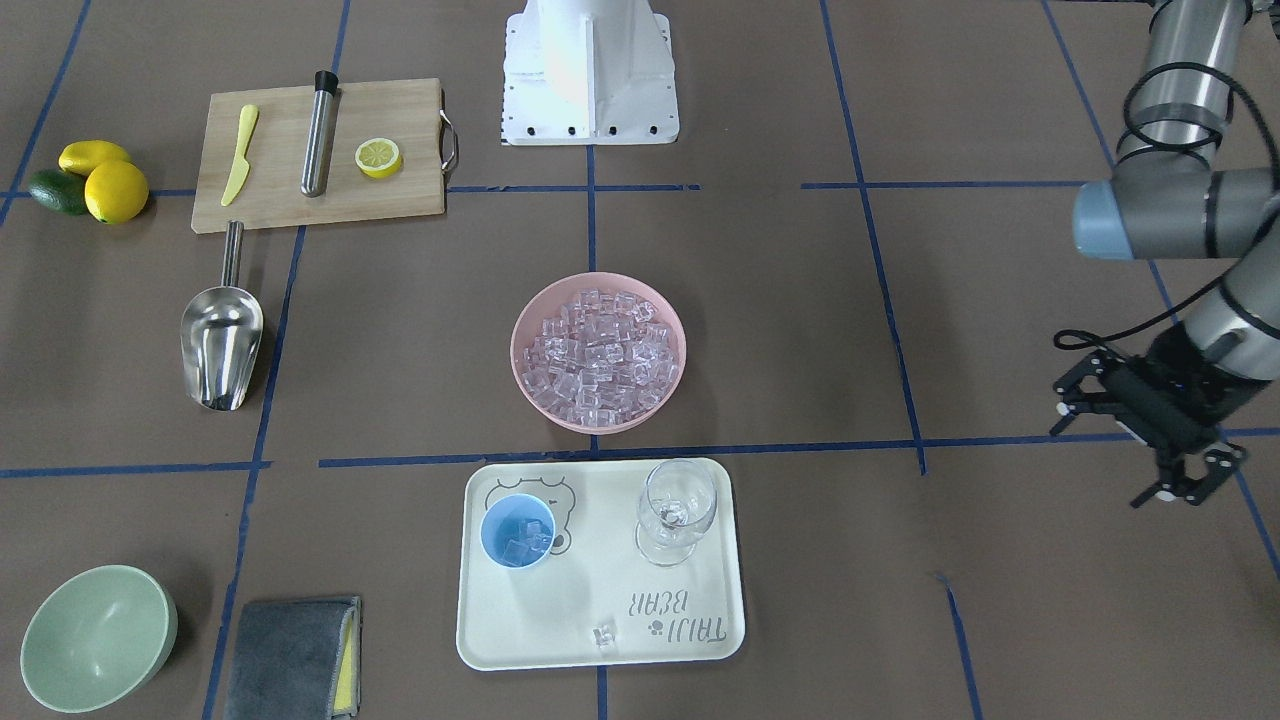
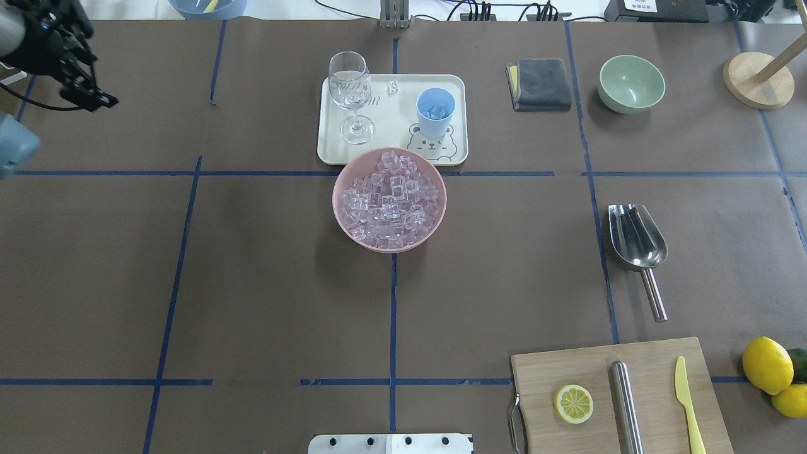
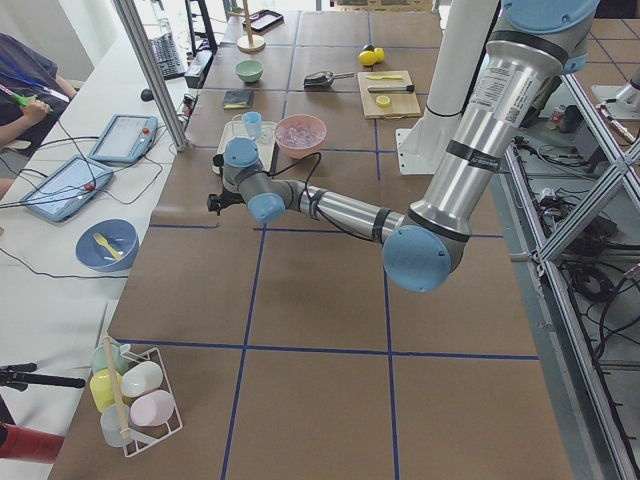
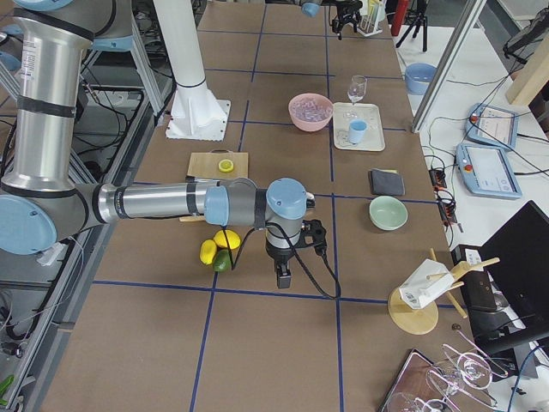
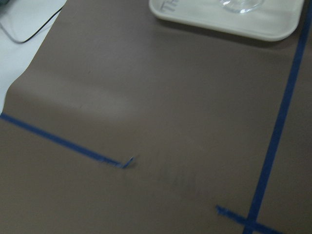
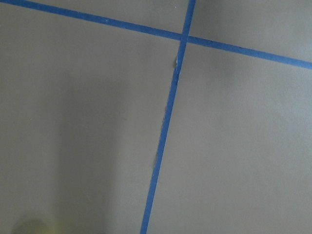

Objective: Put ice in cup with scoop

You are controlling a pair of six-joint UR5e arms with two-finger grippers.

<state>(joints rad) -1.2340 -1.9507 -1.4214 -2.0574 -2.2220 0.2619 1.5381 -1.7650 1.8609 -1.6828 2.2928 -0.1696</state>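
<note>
Near side, robot's right end: the right gripper (image 4: 283, 276) hangs well above the bench (image 2: 252, 284) close to the lemons (image 4: 208, 251). It shows only in the side view, its fingers spread.

The scoop (image 2: 635, 238) lies free on the bench on the robot's right, open side up, handle toward the robot. It is shiny steel with a deep rounded trough and a short tubular handle, and it is empty.

At centre, a pink bowl (image 2: 340, 217) holds the ice (image 2: 391, 202), a heap of small clear cubes.

Just beyond it, a cream tray (image 2: 391, 150) carries the cup (image 2: 435, 112) and a wine glass (image 2: 351, 88). The cup is light blue, upright and handleless, with a few cubes inside. One loose cube (image 2: 393, 87) lies on the tray's far part.

The tray's printing appears to read "TAIJI BEAR". The cup partly covers a bear drawing.

Far left, the left gripper (image 1: 1105, 455) hovers above the bench, fingers spread, grasping nothing. The overhead view's edge cuts it off.
</note>
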